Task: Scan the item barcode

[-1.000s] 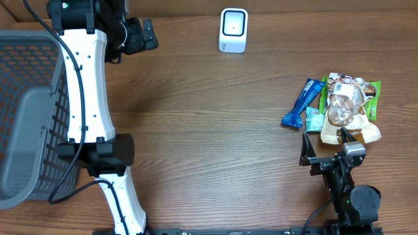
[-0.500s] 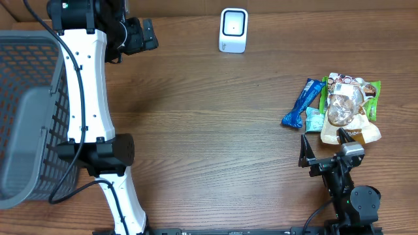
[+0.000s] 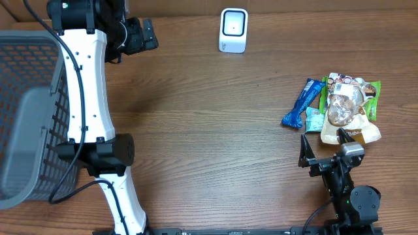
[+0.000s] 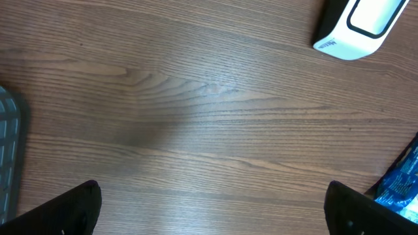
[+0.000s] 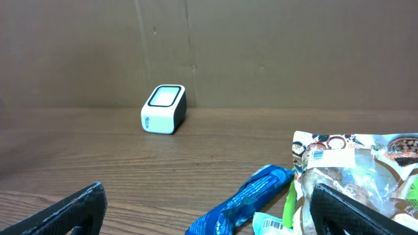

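Jaws of both the left gripper [image 4: 209, 215] and right gripper [image 5: 209, 209] are spread wide, empty; labels on the snack packets [image 3: 343, 108] and scanner [image 3: 233, 30] cannot be read.

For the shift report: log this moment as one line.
stage: nothing picked | left gripper: open, empty | right gripper: open, empty, near snack pile | scanner: upright, unused

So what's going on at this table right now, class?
Nothing is being handled yet. The right tool sits open just short of a pile of snack packets and a blue wrapper. The left tool is open too, up at the far side near the white scanner. A grey basket waits on the left.
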Controlling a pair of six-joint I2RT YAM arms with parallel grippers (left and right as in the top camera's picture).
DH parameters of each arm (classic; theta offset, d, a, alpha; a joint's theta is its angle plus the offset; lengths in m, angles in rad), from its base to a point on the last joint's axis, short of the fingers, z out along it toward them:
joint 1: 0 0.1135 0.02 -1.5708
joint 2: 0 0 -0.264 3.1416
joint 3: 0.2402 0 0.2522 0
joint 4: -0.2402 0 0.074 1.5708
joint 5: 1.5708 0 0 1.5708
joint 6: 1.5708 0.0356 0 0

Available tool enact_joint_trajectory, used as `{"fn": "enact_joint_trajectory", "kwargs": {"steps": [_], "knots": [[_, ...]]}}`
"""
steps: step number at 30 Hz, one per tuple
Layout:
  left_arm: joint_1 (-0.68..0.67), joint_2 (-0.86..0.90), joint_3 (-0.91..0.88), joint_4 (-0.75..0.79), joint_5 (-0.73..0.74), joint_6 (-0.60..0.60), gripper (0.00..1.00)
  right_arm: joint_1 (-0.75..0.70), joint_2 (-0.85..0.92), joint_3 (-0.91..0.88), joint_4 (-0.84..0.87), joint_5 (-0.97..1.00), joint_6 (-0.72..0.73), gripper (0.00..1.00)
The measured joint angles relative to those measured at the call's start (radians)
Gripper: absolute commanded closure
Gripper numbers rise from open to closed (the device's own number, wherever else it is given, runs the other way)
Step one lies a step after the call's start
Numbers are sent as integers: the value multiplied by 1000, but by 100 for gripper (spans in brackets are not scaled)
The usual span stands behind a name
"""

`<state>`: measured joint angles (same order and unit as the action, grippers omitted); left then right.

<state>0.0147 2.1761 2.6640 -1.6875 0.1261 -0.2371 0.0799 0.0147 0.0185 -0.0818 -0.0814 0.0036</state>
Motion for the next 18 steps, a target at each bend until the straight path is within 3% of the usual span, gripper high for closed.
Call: {"fn": "enact_joint_trajectory", "kwargs": {"steps": [9, 18], "knots": [[-31, -27, -48, 18, 0, 0, 0, 0, 0, 0, 0, 0, 0, 0], [-140, -449, -644, 151, 2, 0, 0, -1, 0, 0, -1, 0, 0, 0]]}}
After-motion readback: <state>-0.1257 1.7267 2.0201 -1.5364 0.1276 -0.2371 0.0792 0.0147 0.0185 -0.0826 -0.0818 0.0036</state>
